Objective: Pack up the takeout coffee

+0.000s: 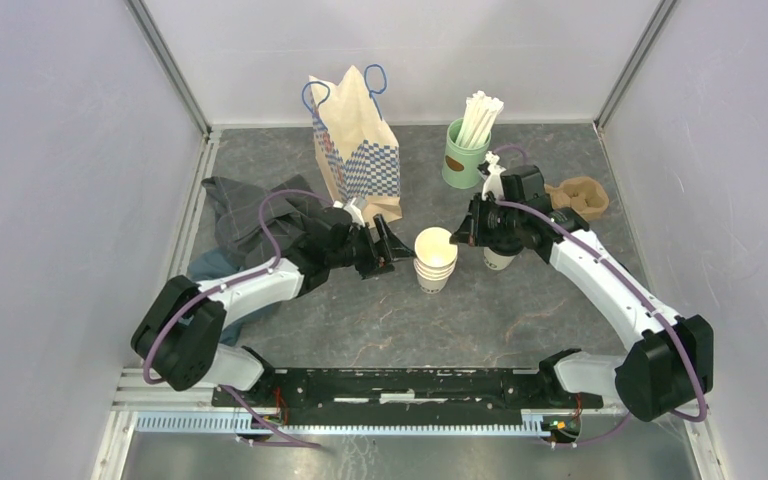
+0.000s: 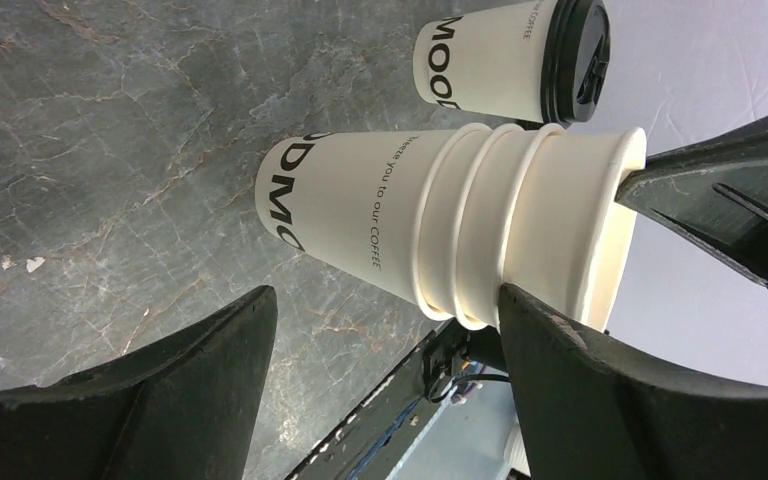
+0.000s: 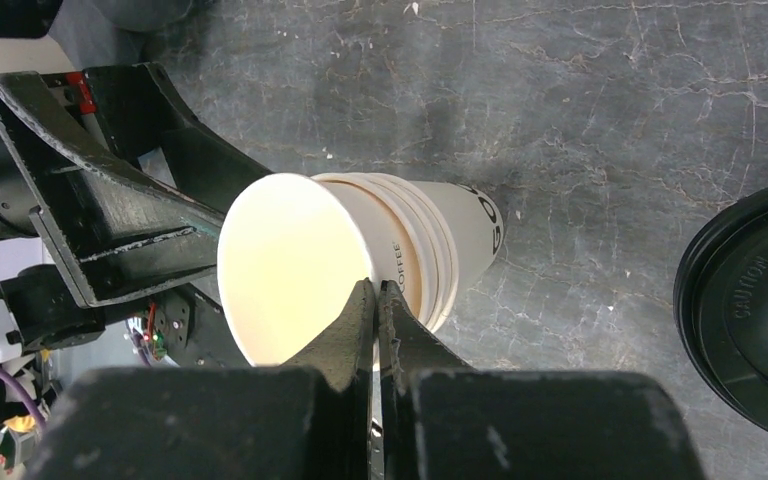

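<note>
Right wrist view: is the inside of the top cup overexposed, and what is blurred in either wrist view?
Right wrist view: the top cup glows washed-out inside; the right gripper is blurred nearest the lens. Left wrist view: print on the stacked cups is sharp; the left fingers are dark, with little detail.

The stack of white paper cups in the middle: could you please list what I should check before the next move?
1. Right gripper shut on the rim of the top white paper cup: ok.
2. Left gripper open, beside the stack of nested white paper cups: ok.
3. Left fingers bracing the lower cups: not ok, jaws stand wide.
4. Stack upright on the grey marbled table: ok.
5. White paper cup with a round black plastic lid standing apart from the stack: ok.
</note>
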Robot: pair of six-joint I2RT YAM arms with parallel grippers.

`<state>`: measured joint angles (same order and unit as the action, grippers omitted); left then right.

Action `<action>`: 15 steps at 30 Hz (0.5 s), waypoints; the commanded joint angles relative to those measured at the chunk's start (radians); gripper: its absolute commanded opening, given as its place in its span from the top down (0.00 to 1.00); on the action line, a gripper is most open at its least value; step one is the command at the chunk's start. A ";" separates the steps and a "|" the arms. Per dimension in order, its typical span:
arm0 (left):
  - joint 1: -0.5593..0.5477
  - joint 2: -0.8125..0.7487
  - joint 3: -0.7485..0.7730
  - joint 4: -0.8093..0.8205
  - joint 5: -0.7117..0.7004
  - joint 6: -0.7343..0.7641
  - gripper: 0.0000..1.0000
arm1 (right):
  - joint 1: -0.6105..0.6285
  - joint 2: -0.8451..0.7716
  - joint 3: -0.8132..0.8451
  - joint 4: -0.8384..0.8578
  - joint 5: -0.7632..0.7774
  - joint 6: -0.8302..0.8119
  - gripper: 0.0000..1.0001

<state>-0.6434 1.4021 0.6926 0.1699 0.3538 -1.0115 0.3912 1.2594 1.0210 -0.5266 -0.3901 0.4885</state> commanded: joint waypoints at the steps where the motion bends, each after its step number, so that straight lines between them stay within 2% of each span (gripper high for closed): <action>1: -0.001 0.017 0.033 -0.076 0.022 -0.027 0.12 | 0.007 -0.037 0.034 0.059 -0.032 0.054 1.00; 6: -0.001 -0.018 0.069 -0.128 0.022 -0.027 0.12 | 0.008 -0.041 0.144 -0.086 0.053 -0.016 1.00; 10: -0.001 -0.068 0.128 -0.192 0.022 -0.027 0.12 | 0.009 -0.040 0.112 -0.108 0.104 -0.069 1.00; 11: -0.001 -0.080 0.141 -0.214 0.026 -0.031 0.08 | 0.012 -0.040 0.100 -0.099 0.116 -0.078 1.00; 12: -0.001 -0.096 0.152 -0.232 0.023 0.136 0.04 | 0.016 -0.041 0.085 -0.084 0.119 -0.079 1.00; 15: -0.001 -0.143 0.201 -0.323 -0.016 0.206 0.01 | 0.034 -0.041 0.067 -0.055 0.113 -0.075 1.00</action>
<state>-0.6415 1.3415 0.8059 -0.0441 0.3653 -0.9596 0.4034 1.2339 1.1088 -0.6056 -0.3096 0.4366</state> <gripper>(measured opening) 0.977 0.011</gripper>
